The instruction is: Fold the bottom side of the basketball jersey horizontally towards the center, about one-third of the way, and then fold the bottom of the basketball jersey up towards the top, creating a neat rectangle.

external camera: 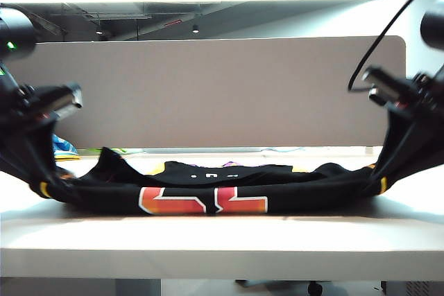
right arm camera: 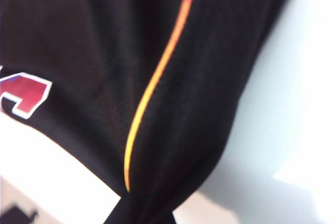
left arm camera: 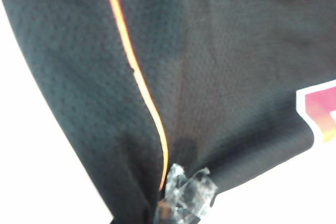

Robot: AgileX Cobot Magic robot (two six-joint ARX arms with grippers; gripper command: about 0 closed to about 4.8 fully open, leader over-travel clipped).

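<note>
Pinching the basketball jersey [external camera: 208, 188] at both ends above the table [external camera: 222, 237].
Left end effector [left arm camera: 181, 203] and right end effector [right arm camera: 139, 213] clamp bunched corners; thin grips could slip, dropping the fold.

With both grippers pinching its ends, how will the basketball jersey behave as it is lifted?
Probably floppy: the basketball jersey sags between the left gripper and right gripper, both shut on bunched fabric. Likely light: thin mesh. It may slide easily over the smooth table.

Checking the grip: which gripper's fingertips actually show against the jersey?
The left gripper: its taped fingertips pinch the basketball jersey. The right gripper's fingertips stay hidden under fabric.
</note>
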